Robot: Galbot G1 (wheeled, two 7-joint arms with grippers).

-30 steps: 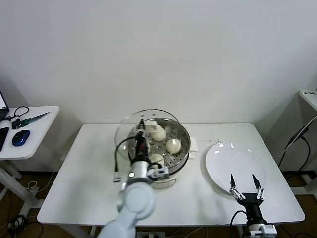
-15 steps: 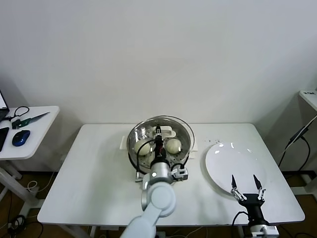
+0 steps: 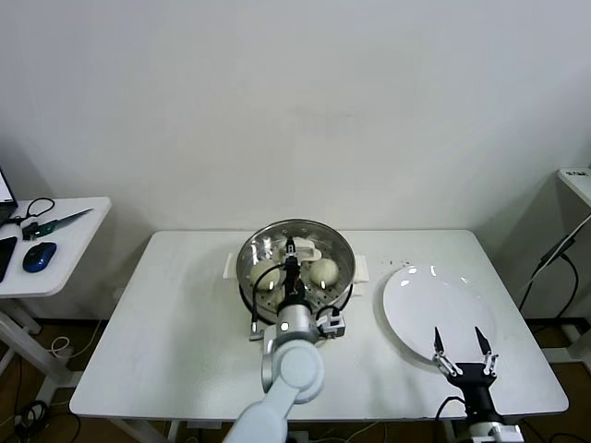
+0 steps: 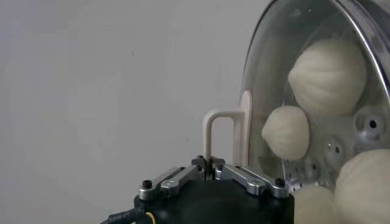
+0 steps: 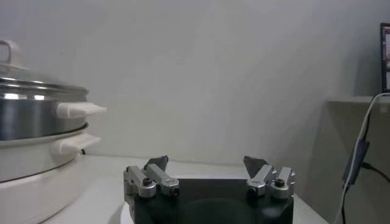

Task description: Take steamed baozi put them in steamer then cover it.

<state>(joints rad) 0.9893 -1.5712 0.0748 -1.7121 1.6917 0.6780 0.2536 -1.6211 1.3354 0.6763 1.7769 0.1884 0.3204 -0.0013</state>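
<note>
The steamer (image 3: 343, 288) stands mid-table on its white base. The clear glass cover (image 3: 314, 235) lies over it, and several cream-white baozi (image 3: 323, 270) show through the glass. My left gripper (image 3: 291, 251) is shut on the cover's cream handle (image 3: 303, 247). In the left wrist view my left gripper (image 4: 209, 164) pinches the handle (image 4: 222, 131), with the cover (image 4: 268, 73) and baozi (image 4: 328, 76) behind it. My right gripper (image 3: 460, 349) is open and empty at the front right. The right wrist view shows it (image 5: 207, 163) open, with the steamer (image 5: 30, 119) off to one side.
A flat white plate (image 3: 434, 309) lies bare to the right of the steamer, just beyond my right gripper. A side table (image 3: 51, 235) at the far left holds a mouse and cables. The wall is close behind the table.
My left gripper has carried the cover from a tilted spot left of the steamer rightward and down, so it now lies over the pot. The right arm has barely moved.
</note>
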